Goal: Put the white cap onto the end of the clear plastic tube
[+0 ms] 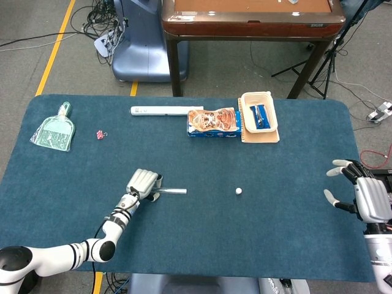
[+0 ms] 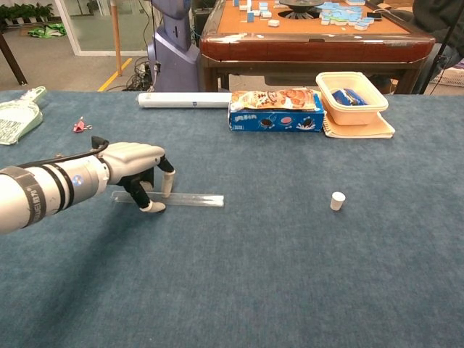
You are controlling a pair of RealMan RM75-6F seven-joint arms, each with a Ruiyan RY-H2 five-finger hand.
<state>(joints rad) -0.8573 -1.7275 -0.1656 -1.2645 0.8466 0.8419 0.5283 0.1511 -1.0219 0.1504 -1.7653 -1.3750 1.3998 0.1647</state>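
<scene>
The clear plastic tube [image 2: 192, 199] lies flat on the blue table, left of centre; in the head view only its right end [image 1: 176, 191] shows. My left hand [image 2: 134, 163] sits over the tube's left part, thumb tip on the near side and a fingertip on the far side, straddling it. From above, the left hand [image 1: 143, 183] covers that end. The small white cap [image 2: 337, 201] stands alone to the right, also seen as the cap [image 1: 238, 191] in the head view. My right hand [image 1: 361, 197] hovers at the table's right edge, fingers spread, empty.
At the back stand a long white box [image 1: 165, 111], a cookie box [image 1: 213, 122] and a beige basket [image 1: 244, 113] on a notebook. A green brush [image 1: 54, 131] and a pink clip [image 1: 100, 134] lie far left. A brown table stands behind.
</scene>
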